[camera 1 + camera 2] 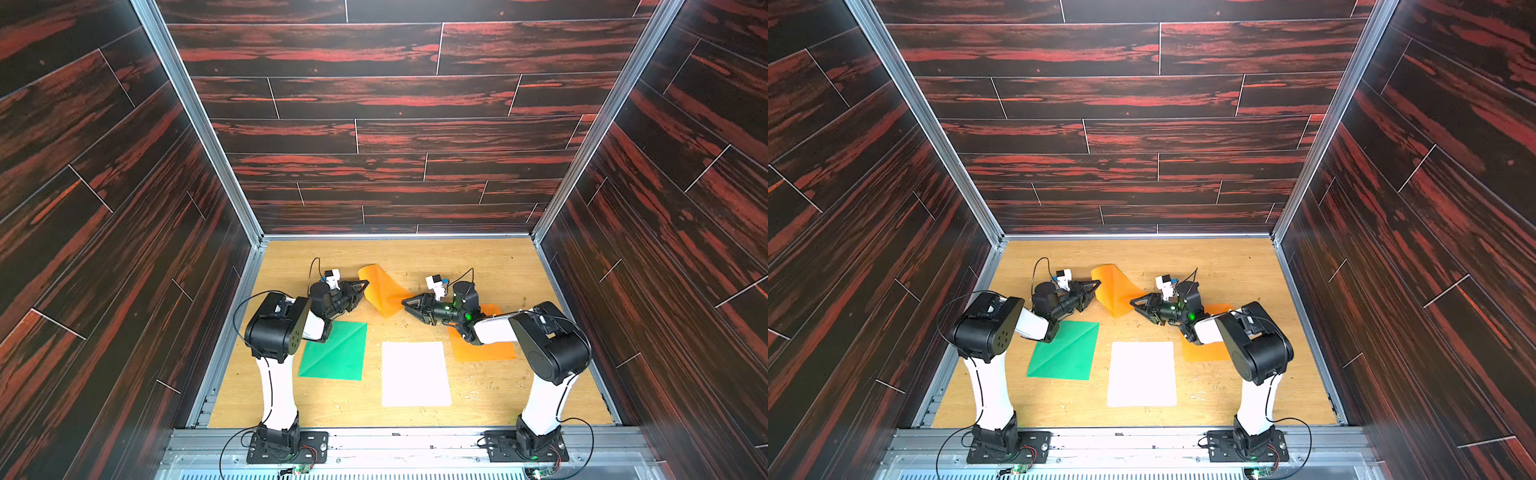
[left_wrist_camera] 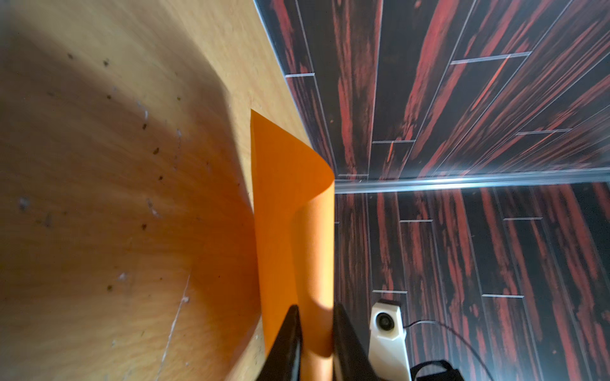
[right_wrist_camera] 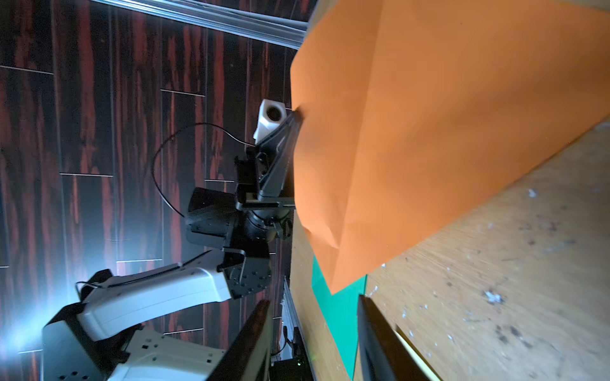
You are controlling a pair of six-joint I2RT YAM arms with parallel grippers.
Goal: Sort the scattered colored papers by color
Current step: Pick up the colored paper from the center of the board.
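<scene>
Toward the back of the desk (image 1: 478, 257), left claw (image 1: 366, 286) pinches the curled orange sheet (image 1: 380, 291), raised; right claw (image 1: 405, 306) gapes empty by its low corner. Step, prob.: carry it to the orange pile (image 1: 486, 353). Next needs a swing right w/o dragging. Long axis back-to-front, tip down.

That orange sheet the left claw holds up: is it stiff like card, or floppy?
Probably floppy: the lifted orange sheet curls and droops from the left gripper pinching its edge. Likely very light, as that one pinch holds it up. Its crease may let it fold.
</scene>
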